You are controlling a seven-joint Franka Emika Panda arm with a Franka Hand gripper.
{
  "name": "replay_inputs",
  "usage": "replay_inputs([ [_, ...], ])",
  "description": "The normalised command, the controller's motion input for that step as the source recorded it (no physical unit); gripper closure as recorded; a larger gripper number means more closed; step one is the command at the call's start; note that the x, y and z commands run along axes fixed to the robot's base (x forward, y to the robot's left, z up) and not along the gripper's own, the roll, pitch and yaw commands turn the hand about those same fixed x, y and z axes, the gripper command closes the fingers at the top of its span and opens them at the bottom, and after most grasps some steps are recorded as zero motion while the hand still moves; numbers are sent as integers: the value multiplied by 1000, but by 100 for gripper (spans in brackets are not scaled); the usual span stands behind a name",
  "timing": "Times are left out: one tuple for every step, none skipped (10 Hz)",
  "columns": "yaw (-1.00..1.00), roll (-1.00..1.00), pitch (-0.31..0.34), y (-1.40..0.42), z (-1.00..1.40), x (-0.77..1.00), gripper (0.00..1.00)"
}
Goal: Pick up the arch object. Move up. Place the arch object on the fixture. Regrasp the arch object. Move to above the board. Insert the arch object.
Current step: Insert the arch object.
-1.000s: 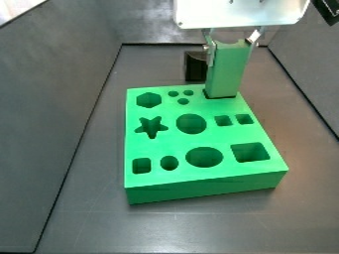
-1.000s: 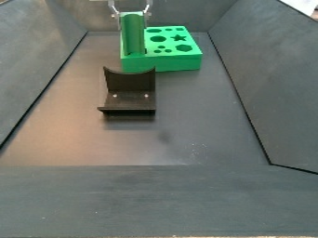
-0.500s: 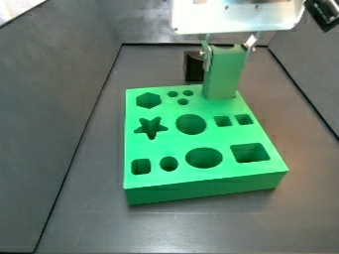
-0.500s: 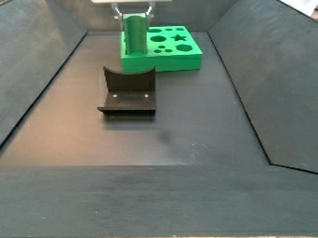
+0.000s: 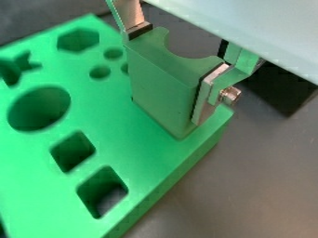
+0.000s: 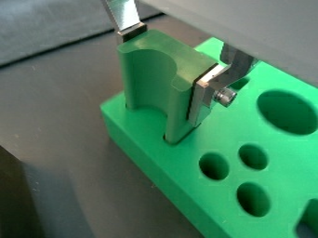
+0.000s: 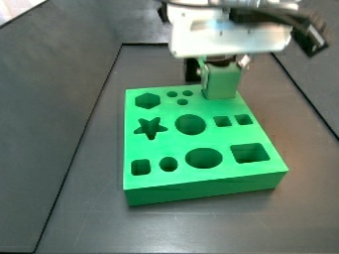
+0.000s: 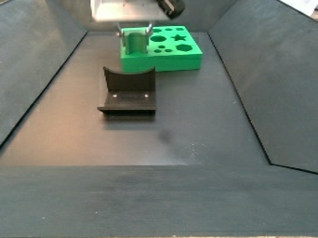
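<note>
The light-green arch object point(image 5: 162, 93) stands upright with its lower part sunk in a hole at the back corner of the green board point(image 5: 74, 177). My gripper point(image 5: 169, 58) is shut on it, with a finger point(image 5: 211, 88) pressed on each side. Both wrist views show this, with the arch cut-out point(image 6: 155, 88) facing sideways. In a side view the gripper point(image 7: 223, 60) sits low over the arch point(image 7: 221, 81) on the board point(image 7: 199, 149). The dark fixture point(image 8: 126, 91) stands on the floor in front of the board point(image 8: 177, 48), apart from the gripper point(image 8: 134, 33).
The board has star, hexagon, round and square holes point(image 7: 193, 124) across its top. Dark sloping tray walls point(image 8: 37, 84) enclose the floor on both sides. The fixture point(image 7: 193, 69) also shows just behind the board.
My gripper has come down with the arch object. The arch now stands shorter above the board, its lower part inside the hole.
</note>
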Motion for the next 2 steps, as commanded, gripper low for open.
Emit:
replay_inputs([
  [-40,-120,21,126,0,40,100],
  [0,-4,20,0,0,0,100],
])
